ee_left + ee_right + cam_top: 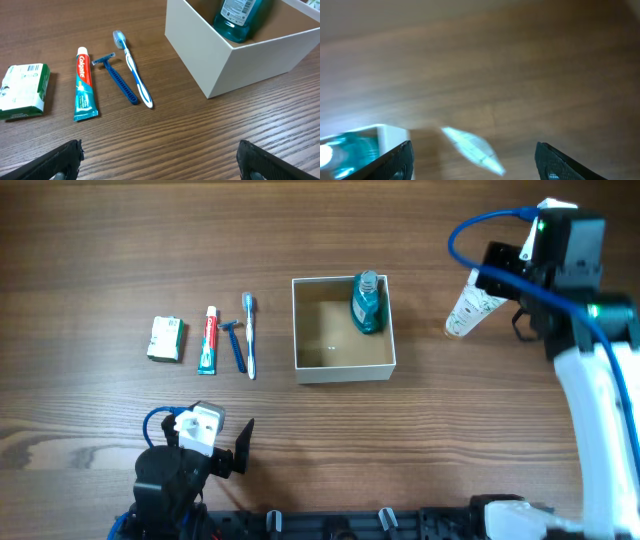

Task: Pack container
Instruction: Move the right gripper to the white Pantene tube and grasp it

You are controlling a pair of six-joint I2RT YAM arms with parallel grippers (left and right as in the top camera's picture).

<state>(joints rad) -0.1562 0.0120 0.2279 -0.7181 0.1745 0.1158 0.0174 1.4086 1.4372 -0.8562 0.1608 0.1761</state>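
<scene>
right gripper (474, 145) hangs with its jaws spread wide and nothing between them (its wrist view is smeared, so fine detail is lost). nearest to it, just below the gap between the jaws and touching neither finger, lies a white tube (470, 308). by that, the step in hand looks like picking up this tube. to do it well, set the jaws across the tube's narrow width, come down squarely, and close on the fuller middle rather than an end, since a soft tube would probably squash and slip. farther off, to this gripper's left, sits the container (345, 370). it is open-topped, with a teal mouthwash bottle (368, 302) in the corner closest to this gripper and bare floor beside it for the tube. farthest away, the left gripper (159, 145) is also wide open and empty.
</scene>
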